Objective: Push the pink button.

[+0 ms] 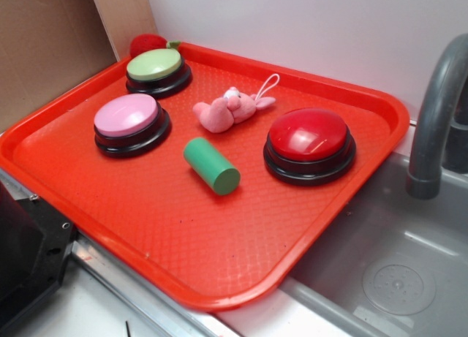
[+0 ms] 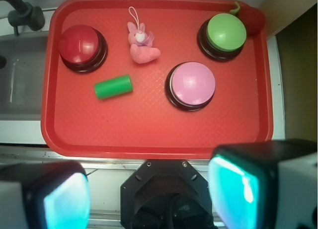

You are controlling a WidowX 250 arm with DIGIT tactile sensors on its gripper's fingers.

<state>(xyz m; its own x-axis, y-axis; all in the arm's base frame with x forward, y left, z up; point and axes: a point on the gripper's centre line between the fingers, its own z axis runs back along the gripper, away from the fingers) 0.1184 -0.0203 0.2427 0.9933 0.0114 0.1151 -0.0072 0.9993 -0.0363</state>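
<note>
- I'm seeing the pink button (image 1: 126, 116) (image 2: 192, 84) sitting untouched on the red tray (image 1: 183, 235) (image 2: 149, 134).
- My gripper (image 2: 149, 194) is hanging spread wide, gripping nothing, near the tray's edge.

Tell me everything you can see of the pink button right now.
The pink button is a round, glossy pale pink dome on a black base, plastic by the look. It sits upright on the red tray, left side in the exterior view, near the green button. Nothing touches it; the tool is open, off the tray.
</note>
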